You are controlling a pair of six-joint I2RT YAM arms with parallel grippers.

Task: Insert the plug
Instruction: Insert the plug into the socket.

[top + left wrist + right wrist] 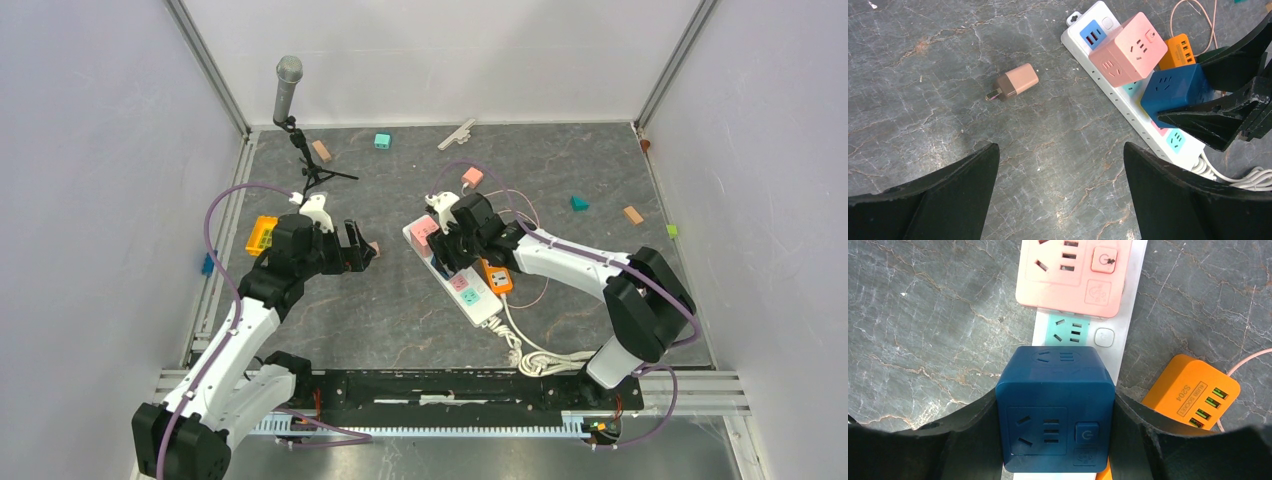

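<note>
Jaws of the left gripper (pixel 1060 150) stand wide apart above the grey marbled table (pixel 923 125), with a small tan wall plug (pixel 1015 82) lying loose just beyond. Farther on, the right gripper (pixel 1053 415) clamps a dark blue cube adapter (pixel 1055 390) on the long white power strip (pixel 1118 102), beside a pink cube adapter (pixel 1128 47).

microphone (pixel 288 85), teal block (pixel 382 141), tan block (pixel 321 151)

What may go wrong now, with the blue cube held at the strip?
1. The blue cube, gripped by the right gripper, sits close to the pink cube; it may bump it or go in tilted.
2. Nothing holds the strip: the left gripper is open, off to the side, so a push may shift the strip toward the orange hub.
</note>
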